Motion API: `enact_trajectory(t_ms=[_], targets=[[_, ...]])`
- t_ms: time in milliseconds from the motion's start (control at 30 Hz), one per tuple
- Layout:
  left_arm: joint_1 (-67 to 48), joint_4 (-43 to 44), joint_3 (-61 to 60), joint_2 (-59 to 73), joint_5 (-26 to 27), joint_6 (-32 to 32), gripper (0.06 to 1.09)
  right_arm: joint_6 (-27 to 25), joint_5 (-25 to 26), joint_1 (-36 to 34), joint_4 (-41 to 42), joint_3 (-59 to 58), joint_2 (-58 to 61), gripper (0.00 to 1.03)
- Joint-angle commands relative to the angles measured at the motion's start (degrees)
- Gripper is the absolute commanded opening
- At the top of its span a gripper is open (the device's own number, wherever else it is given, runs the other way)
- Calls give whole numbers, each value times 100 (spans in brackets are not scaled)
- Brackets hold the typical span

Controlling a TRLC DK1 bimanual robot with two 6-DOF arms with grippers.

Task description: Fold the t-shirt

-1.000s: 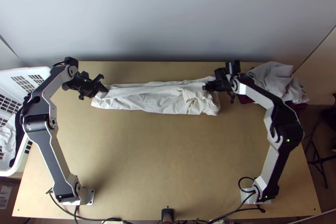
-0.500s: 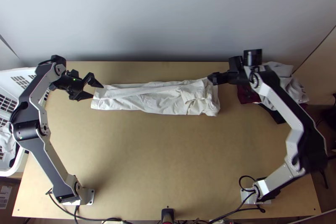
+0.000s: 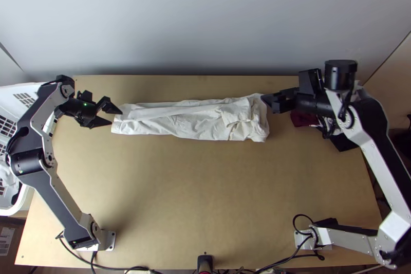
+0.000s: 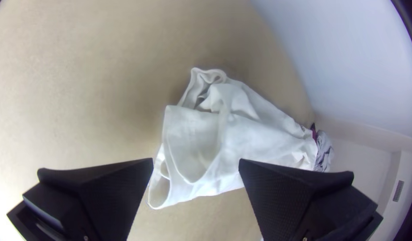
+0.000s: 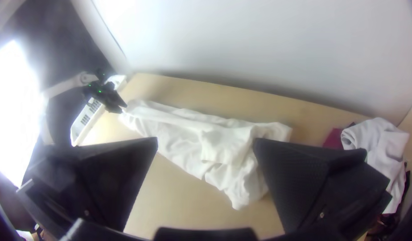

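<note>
The white t-shirt lies in a long, narrow folded strip across the table's far part, wrinkled and bunched toward its right end. In the top view my left gripper is at the strip's left end, fingers spread. Past the right end is my right gripper, holding nothing. The left wrist view has my left gripper open, with layered edges of the t-shirt beyond its fingers. My right gripper is wide apart in the right wrist view, the t-shirt lying beyond it.
A white basket with cloth in it stands at the table's left edge. Grey and dark red cloths are heaped at the far right. A wall rises behind the table, whose bare wood spans the middle and near part.
Both grippers have let go of the t-shirt and opened. The left has drawn back leftward, the right to the right, its arm swinging outward. The t-shirt stays in place.
</note>
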Motion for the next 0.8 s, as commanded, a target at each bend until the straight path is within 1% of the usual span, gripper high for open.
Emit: enact_trajectory(t_ms=[0,67,233,400,500,533,567,600,667,700,767], targets=[[-47,196,20,366,34,337,100,370,9,327,-373,369,-371,99],[-126,196,143,551,78,267,100,397,44,345,-382,413,-362,99],[-337,205,328,779,438,38,100,467,123,345,-391,474,-248,99],[-469,205,592,955,1053,-331,100,573,132,301,-391,378,-116,99],[-653,196,600,1008,1097,-392,100,617,132,292,-391,307,-81,99],[-706,205,574,1026,1089,-375,98,617,132,292,-391,299,-72,99],[-741,275,530,1034,1089,-375,90,625,132,292,-391,299,-63,99],[-759,363,468,1043,1089,-392,72,643,132,292,-382,299,-63,99],[-768,662,389,1061,1089,-612,15,660,132,301,-373,307,-72,99],[-759,671,407,1078,1089,-621,10,678,132,292,-373,307,-72,99],[-706,680,381,1034,1062,-621,9,687,132,292,-373,299,-90,99]])
